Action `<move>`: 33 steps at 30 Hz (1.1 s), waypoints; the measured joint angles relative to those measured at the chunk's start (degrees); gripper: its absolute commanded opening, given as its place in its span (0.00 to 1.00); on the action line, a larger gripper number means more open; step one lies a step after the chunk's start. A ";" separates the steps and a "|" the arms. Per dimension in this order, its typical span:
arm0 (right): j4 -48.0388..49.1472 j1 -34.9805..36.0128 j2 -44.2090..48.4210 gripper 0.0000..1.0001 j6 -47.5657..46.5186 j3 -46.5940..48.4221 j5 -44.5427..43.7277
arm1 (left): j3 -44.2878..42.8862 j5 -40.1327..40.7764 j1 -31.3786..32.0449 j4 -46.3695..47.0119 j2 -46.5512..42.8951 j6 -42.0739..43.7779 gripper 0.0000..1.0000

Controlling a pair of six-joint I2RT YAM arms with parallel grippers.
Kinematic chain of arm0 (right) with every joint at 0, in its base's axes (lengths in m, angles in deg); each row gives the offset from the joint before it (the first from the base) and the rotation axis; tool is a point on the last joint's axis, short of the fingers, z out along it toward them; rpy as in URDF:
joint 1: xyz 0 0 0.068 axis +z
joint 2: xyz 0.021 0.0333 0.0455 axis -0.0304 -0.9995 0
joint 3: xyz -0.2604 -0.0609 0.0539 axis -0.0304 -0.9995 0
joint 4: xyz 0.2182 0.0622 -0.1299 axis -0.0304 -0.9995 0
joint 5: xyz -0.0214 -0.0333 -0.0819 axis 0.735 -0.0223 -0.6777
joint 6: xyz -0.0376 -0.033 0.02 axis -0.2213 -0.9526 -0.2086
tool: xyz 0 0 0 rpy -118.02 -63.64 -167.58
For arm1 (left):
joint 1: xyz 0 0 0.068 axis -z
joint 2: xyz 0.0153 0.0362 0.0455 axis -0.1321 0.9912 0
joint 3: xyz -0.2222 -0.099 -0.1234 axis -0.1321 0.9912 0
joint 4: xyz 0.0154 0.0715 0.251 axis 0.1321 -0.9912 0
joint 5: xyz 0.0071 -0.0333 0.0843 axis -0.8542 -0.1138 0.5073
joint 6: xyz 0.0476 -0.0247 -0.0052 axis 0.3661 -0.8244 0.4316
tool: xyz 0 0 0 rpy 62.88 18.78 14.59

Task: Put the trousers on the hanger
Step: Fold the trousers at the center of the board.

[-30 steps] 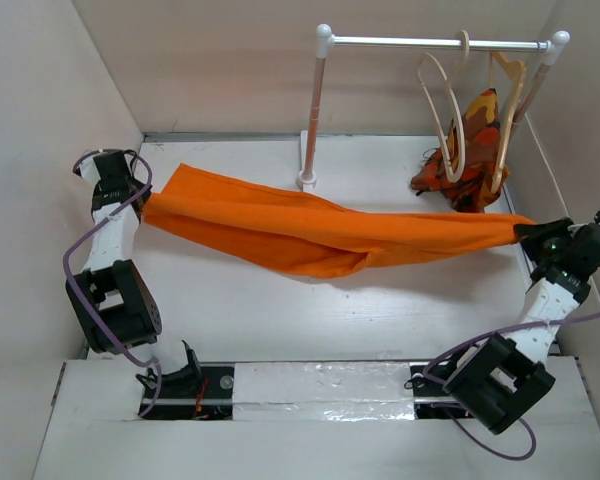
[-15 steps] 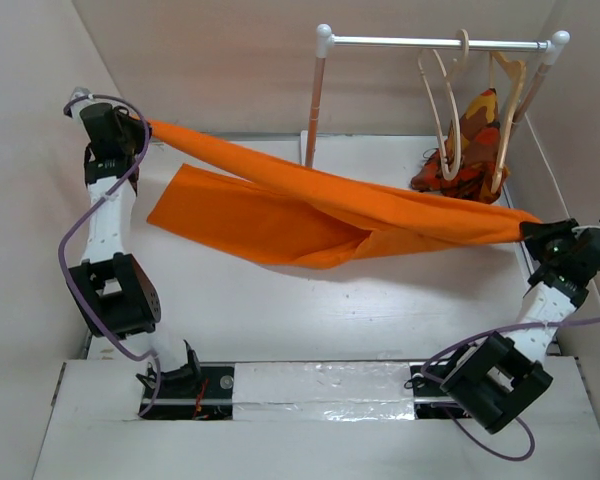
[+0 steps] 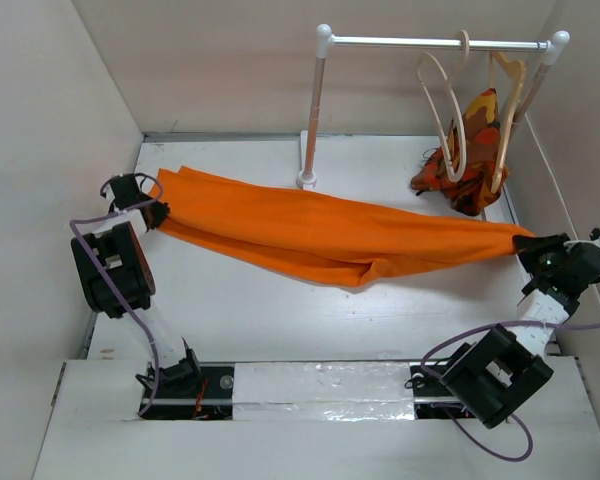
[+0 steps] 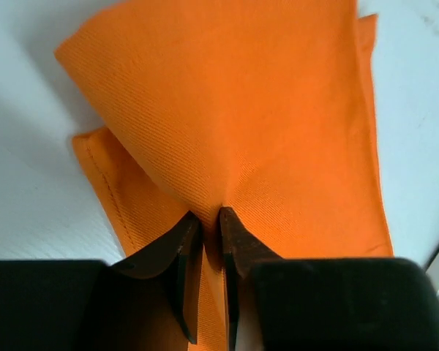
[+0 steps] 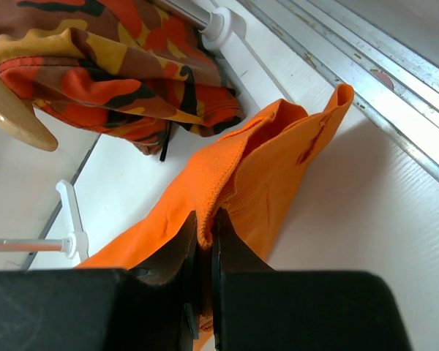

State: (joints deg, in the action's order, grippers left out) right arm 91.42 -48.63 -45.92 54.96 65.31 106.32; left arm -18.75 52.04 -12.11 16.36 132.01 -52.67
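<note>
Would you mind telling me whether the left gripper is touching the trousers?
Touching. The left wrist view shows the left gripper shut on a fold of the trousers.

We lose the trousers [image 4: 234, 131] past the top edge of the left wrist view. In the right wrist view the patterned garment [image 5: 95, 66] is cropped at the top, and a tan hanger [image 5: 18, 117] at the left.
</note>
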 measured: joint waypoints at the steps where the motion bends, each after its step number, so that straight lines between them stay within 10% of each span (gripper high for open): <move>1: 0.04 -0.15 0.00 0.00 -0.13 -0.11 0.28 | -0.15 0.17 0.02 0.13 -0.48 0.48 0.21; 6: 0.96 -1.33 0.00 0.00 -1.22 -1.05 0.68 | -2.47 2.62 -0.31 0.52 -2.82 1.62 0.43; 19: 1.75 -3.34 -0.13 0.00 -2.34 -3.08 3.54 | 2.16 9.27 -0.20 -3.76 -10.34 2.05 0.63; 33: 4.48 -3.61 -3.30 0.00 -5.01 -3.10 6.21 | 0.74 6.43 2.95 -7.58 -1.55 0.48 0.56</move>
State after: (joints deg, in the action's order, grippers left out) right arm 95.90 -52.24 -49.22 49.95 62.21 112.52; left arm -18.01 58.47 -9.16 8.77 130.46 -52.19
